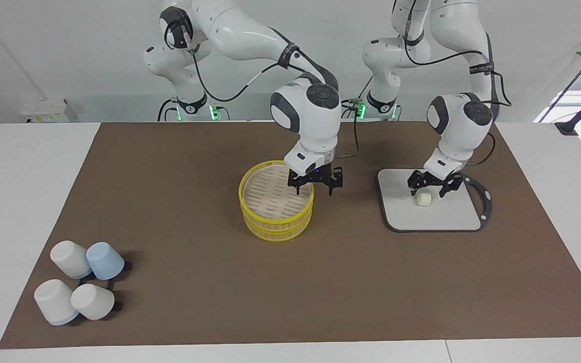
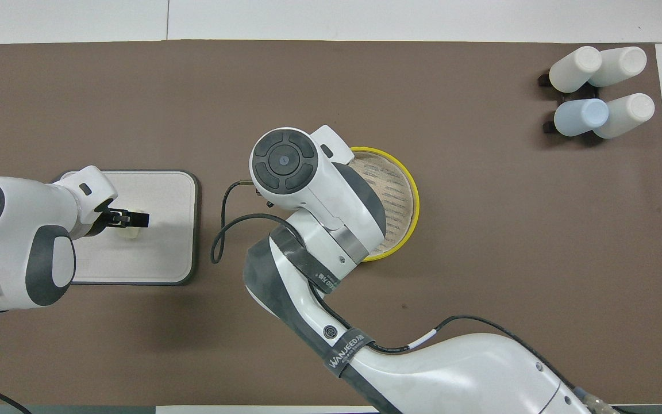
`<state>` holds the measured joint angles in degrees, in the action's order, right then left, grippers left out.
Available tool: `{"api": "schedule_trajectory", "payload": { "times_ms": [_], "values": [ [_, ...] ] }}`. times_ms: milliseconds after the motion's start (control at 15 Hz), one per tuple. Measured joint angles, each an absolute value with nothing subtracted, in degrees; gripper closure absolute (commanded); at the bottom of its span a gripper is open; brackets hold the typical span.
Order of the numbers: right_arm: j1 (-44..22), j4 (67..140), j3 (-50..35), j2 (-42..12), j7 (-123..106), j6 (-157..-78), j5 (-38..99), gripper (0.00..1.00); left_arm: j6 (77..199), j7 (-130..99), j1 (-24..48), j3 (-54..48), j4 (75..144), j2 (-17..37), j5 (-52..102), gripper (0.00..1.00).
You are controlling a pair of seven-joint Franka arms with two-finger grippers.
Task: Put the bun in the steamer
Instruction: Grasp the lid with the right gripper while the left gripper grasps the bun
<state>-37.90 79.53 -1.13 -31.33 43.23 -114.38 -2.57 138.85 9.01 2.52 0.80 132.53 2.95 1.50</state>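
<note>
Left gripper (image 1: 428, 190) spread over bun (image 1: 423, 198); right gripper (image 1: 314, 187) spread at steamer (image 1: 276, 199) rim; sleeve reads "WANJEED".

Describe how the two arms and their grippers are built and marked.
Both arms are glossy white with dark grey joint panels and round grey caps. Black cables run along them, strapped by black bands with white lettering. The left gripper and right gripper are black, two-fingered, with splayed linkages. Green lights glow at the bases.

One bun (image 1: 423, 198), one steamer (image 1: 276, 200), one board (image 1: 431, 214), four cups (image 1: 79, 287)
</note>
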Motion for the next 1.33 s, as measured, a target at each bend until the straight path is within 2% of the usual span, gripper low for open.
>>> {"api": "schedule_trajectory", "payload": {
  "times_ms": [200, 333, 533, 667, 800, 933, 1000, 1067, 1133, 1200, 1333],
  "values": [
    [-37.9, 83.4, -1.2, -29.6, 41.0, -116.1, -2.6, 0.02, 139.8, 9.0, 2.5, 0.8, 133.6, 3.2, 1.5, 0.00],
    [-38.0, 85.8, -1.3, -28.5, 40.3, -117.2, -2.6, 0.12, 140.1, 9.0, 2.6, 0.7, 134.3, 3.3, 1.5, 0.00],
    [-38.7, 87.3, -1.4, -27.7, 40.2, -117.4, -2.6, 0.19, 140.4, 8.9, 2.6, 0.6, 134.4, 3.2, 1.5, 0.02],
    [-38.9, 87.6, -1.5, -27.4, 40.2, -117.4, -2.6, 0.34, 140.6, 8.9, 2.6, 0.6, 134.4, 3.2, 1.5, 0.13],
    [-38.9, 87.8, -1.5, -27.4, 40.1, -117.4, -2.6, 0.48, 140.7, 8.9, 2.6, 0.6, 134.4, 3.2, 1.5, 0.38],
    [-38.9, 88.0, -1.5, -27.4, 39.4, -117.5, -2.6, 0.52, 140.7, 8.9, 2.6, 0.6, 134.4, 3.2, 1.5, 0.51],
    [-38.9, 88.2, -1.4, -27.4, 38.5, -117.8, -2.6, 0.58, 140.8, 8.9, 2.6, 0.6, 134.4, 3.2, 1.5, 0.56],
    [-38.8, 88.4, -1.4, -27.3, 37.6, -118.0, -2.6, 0.80, 140.8, 8.9, 2.6, 0.6, 134.4, 3.2, 1.5, 0.64],
    [-38.7, 88.7, -1.4, -27.3, 36.9, -118.3, -2.6, 0.93, 140.8, 8.9, 2.6, 0.6, 134.4, 3.2, 1.5, 0.70],
    [-38.7, 88.9, -1.3, -27.2, 36.5, -118.7, -2.6, 0.98, 140.8, 8.9, 2.6, 0.6, 134.4, 3.2, 1.5, 0.71],
    [-38.7, 89.4, -1.5, -27.0, 36.3, -120.0, -2.5, 1.00, 140.8, 8.9, 2.6, 0.6, 134.4, 3.2, 1.5, 0.71]
  ]
}}
